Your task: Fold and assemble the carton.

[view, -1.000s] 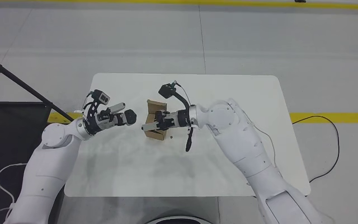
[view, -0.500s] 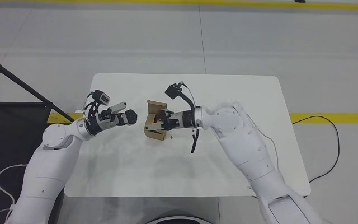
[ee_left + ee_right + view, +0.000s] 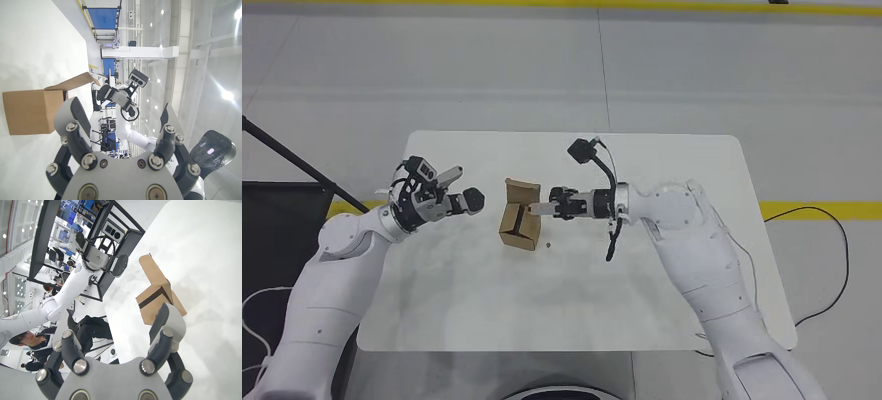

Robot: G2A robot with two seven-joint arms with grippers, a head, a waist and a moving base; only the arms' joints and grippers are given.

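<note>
On the white surface (image 3: 662, 290), my right end effector (image 3: 543, 204) had pulled back.
It hung released just beside the small brown cardboard carton (image 3: 519, 224), a flap (image 3: 523, 187) still raised; my left end effector (image 3: 464, 188) waited released, apart: folding unfinished.

- A white bench (image 3: 672, 290) with rounded corners.
- One brown carton (image 3: 519, 224) stands on it, a little toward 9 o'clock from the middle — a flap hangs open at its 12 o'clock end.
- A tiny dark speck (image 3: 548, 243) lies on the bench just beside the carton, at its 4 o'clock.
</note>
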